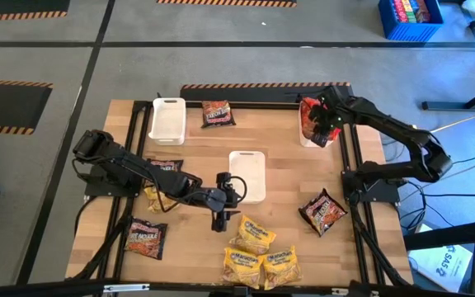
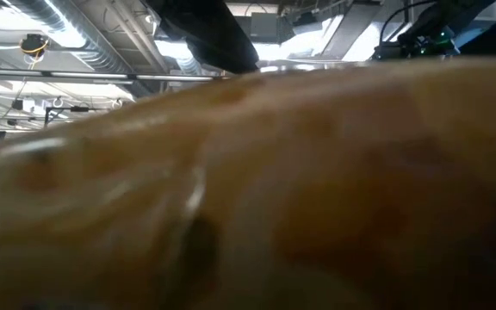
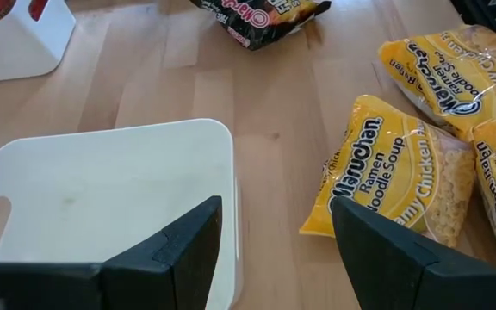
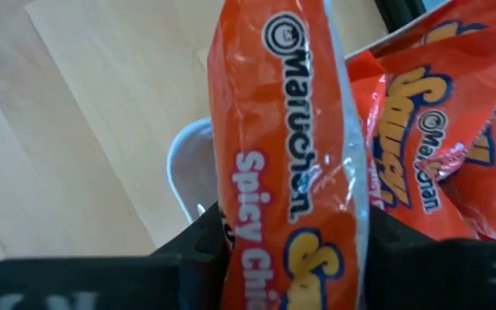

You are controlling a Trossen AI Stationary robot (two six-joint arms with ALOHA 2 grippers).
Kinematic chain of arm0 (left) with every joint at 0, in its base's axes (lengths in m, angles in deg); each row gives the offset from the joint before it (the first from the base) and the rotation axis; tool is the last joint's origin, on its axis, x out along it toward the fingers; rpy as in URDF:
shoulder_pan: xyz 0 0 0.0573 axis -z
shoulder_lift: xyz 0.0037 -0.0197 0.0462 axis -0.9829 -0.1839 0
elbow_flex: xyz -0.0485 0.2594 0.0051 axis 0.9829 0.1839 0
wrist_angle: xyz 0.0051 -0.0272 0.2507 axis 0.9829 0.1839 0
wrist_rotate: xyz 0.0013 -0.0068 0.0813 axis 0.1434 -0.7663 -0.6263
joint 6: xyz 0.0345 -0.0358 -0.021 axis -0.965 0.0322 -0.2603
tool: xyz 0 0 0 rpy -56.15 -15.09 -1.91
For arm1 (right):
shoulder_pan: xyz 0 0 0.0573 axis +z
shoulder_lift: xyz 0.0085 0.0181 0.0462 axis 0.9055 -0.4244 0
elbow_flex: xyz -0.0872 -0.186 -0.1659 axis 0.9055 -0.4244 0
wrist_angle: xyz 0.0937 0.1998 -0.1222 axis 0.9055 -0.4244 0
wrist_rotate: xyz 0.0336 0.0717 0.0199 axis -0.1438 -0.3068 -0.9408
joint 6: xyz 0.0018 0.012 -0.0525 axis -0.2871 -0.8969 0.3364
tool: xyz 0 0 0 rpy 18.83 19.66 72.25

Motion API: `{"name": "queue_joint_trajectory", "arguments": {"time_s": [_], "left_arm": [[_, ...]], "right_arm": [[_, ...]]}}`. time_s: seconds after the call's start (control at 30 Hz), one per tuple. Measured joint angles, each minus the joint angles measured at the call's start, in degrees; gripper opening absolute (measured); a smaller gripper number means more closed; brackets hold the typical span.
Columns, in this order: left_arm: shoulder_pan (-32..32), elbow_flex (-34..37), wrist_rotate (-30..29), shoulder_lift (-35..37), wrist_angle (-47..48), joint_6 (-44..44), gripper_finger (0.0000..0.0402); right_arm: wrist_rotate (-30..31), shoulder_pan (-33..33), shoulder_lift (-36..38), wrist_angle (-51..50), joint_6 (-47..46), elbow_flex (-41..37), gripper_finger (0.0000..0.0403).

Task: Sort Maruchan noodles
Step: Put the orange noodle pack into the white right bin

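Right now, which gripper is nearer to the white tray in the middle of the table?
Left. The left gripper hovers open just beside the middle tray, at its near corner. The right gripper is across the table, holding a red packet over another tray.

Noodle packets and trays spread over the table

One tray sits near the far left corner, a packet just right of it; another tray lies mid-table. Three packets cluster at the near edge, centre. Right gripper holds a packet over packets by the far right edge.
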Motion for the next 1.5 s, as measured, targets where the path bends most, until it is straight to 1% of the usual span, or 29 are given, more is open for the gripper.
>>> {"name": "queue_joint_trajectory", "arguments": {"time_s": [0.17, 0.3, 0.5, 0.63, 0.83, 1.03, 1.1, 1.23, 1.37, 1.5], "left_arm": [[-0.02, 0.00, -0.06, -0.02, 0.00, -0.04, 0.0216], [-0.02, 0.00, -0.29, -0.02, -0.14, -0.04, 0.0216], [-0.12, 0.00, -0.28, -0.02, -0.55, -0.06, 0.0216], [-0.13, 0.00, -0.28, -0.02, -0.63, -0.59, 0.0216], [-0.13, 0.00, -0.25, -0.02, -0.87, -1.07, 0.0216], [-0.13, 0.00, -0.23, -0.02, -0.87, -1.07, 0.0216], [-0.13, 0.00, -0.23, -0.02, -0.87, -1.07, 0.0216], [-0.13, 0.00, -0.19, -0.04, -0.87, -1.07, 0.0216], [-0.26, 0.00, -0.17, -0.04, -0.87, -1.07, 0.0216], [-0.26, 0.00, -0.19, -0.04, -0.86, -1.07, 0.0216]], "right_arm": [[-0.12, -0.03, -0.04, 1.65, 2.25, -1.23, 0.0121], [1.35, 0.22, -0.07, 2.70, 2.70, -1.70, 0.0122], [1.04, 0.13, -0.15, 3.94, 4.39, -1.78, 0.0123], [0.11, 0.02, -0.09, 4.62, 4.40, -2.62, 0.0123], [0.42, 0.07, 0.15, 6.45, 5.01, -5.87, 0.0124], [0.25, 0.05, 0.07, 6.59, 4.82, -6.17, 0.0124], [1.02, 0.09, 0.03, 6.11, 4.64, -5.94, 0.0124], [2.46, 0.04, -0.08, 1.96, 2.63, -3.63, 0.0124], [2.44, 0.02, 0.11, -0.05, 1.16, -1.38, 0.0124], [2.39, 0.02, -0.49, -0.73, 2.06, -1.67, 0.0124]]}}
